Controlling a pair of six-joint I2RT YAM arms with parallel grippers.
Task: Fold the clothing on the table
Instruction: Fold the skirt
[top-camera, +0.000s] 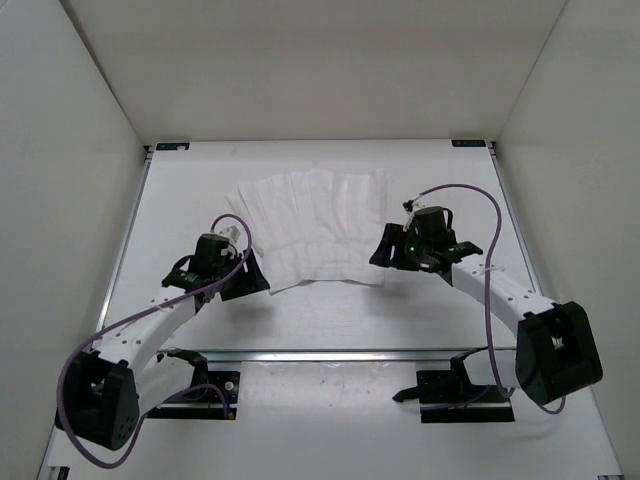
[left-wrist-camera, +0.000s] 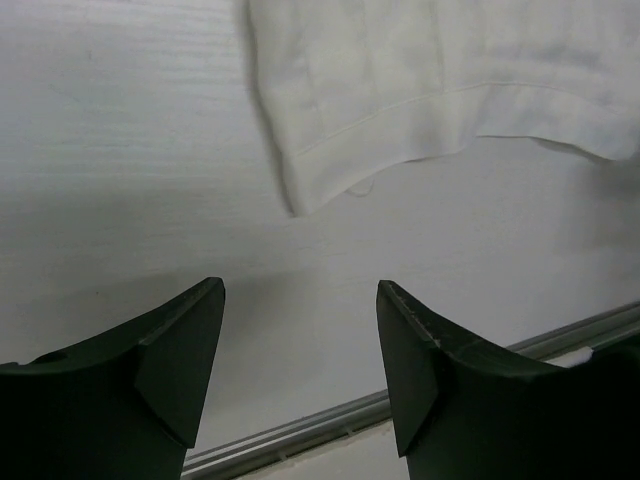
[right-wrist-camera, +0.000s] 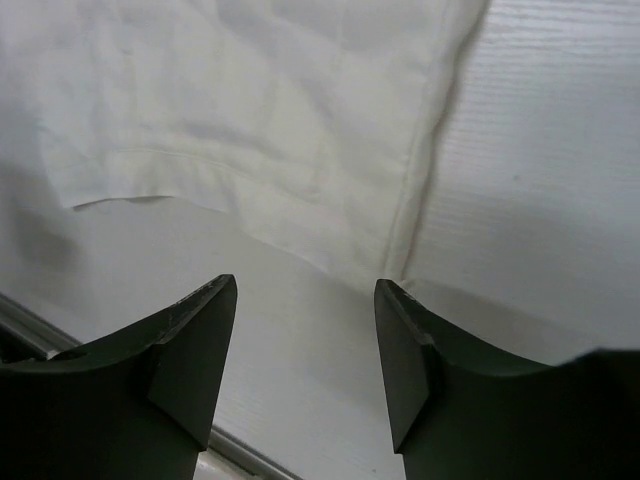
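Note:
The clothing (top-camera: 315, 225) is a thin white garment with faint crease lines, lying flat and fanned out on the middle of the table (top-camera: 180, 200). My left gripper (top-camera: 252, 277) hovers just off its near left corner, open, with nothing between the fingers. In the left wrist view that gripper (left-wrist-camera: 300, 290) stands over bare table, and the clothing's (left-wrist-camera: 430, 80) hem lies ahead of it. My right gripper (top-camera: 384, 250) is open at the near right corner. In the right wrist view it (right-wrist-camera: 305, 285) stands just short of the clothing's (right-wrist-camera: 250, 110) hemmed corner, not touching it.
A silver rail (top-camera: 330, 353) runs along the table's near edge, and it shows again as the rail (left-wrist-camera: 330, 415) under my left fingers. White walls (top-camera: 60, 200) enclose the table on three sides. Purple cables (top-camera: 480, 200) loop over both arms.

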